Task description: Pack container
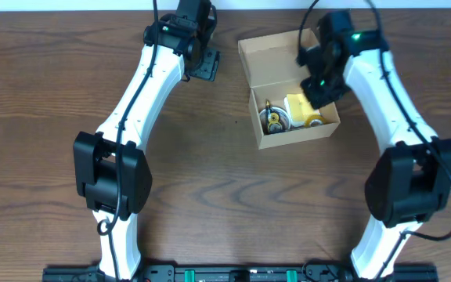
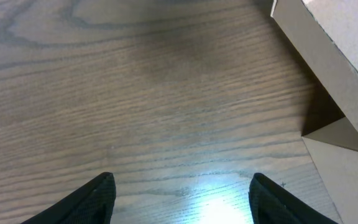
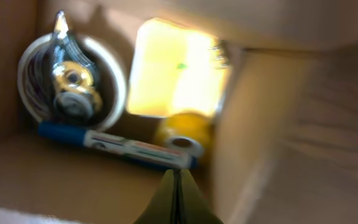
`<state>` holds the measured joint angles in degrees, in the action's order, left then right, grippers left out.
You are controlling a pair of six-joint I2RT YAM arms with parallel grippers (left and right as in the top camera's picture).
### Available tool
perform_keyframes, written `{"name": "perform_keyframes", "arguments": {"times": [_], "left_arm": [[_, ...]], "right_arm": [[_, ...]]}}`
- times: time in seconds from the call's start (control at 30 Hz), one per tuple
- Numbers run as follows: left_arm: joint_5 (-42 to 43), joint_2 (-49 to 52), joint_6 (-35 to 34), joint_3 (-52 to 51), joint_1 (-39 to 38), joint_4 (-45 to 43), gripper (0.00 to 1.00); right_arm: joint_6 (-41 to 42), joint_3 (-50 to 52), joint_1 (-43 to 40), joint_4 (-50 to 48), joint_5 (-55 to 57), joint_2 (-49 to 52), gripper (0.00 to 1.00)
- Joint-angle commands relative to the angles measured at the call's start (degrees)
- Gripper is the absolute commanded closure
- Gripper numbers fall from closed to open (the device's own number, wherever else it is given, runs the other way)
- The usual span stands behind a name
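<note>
**Right fingers shut inside the box, left fingers apart beside it**

Your container (image 1: 276, 59) – a plain tan cardboard box – sits on the wooden worktop (image 1: 233, 180) toward the far edge, right of centre. Its flap lid stands open on the far side.

Your right fingers (image 3: 178, 196) are pressed together with nothing between them. They point down into the open box near its right-hand wall, above the things lying inside. The right wrist view is blurred, but you can make out:
- a white tape roll (image 3: 73, 81) at the left, with a clear plastic correction-tape dispenser resting on its middle
- a pale yellow square pad (image 3: 173, 68) just beside the roll
- a small yellow roll (image 3: 182, 134) below the pad
- a blue marker (image 3: 123, 146) lying across the box floor, in front of the white roll and reaching the yellow one

Your left fingers (image 2: 98, 199) are spread apart and hold nothing – only bare wood shows between them. They hang near the box's left side, apart from it, and one cardboard corner shows at the right of the left wrist view.
</note>
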<state>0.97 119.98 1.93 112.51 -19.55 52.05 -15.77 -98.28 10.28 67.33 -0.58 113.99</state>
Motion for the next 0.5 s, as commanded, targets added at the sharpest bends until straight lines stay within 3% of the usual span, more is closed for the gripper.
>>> {"name": "perform_keyframes", "arguments": {"times": [0.0,0.2,0.47], "left_arm": [[0.11,-2.36,0.63,-0.48,0.24,0.11,0.31],[0.15,-2.36,0.63,-0.48,0.24,0.04,0.31],[0.13,-2.36,0.66,-0.48,0.24,0.2,0.31]], "right_arm": [[0.52,5.35,2.82,-1.97,-2.69,0.09,0.98],[1.03,12.31,6.67,-4.87,-3.28,0.09,0.99],[2.12,12.94,10.19,-5.4,-4.94,0.09,0.99]]}}
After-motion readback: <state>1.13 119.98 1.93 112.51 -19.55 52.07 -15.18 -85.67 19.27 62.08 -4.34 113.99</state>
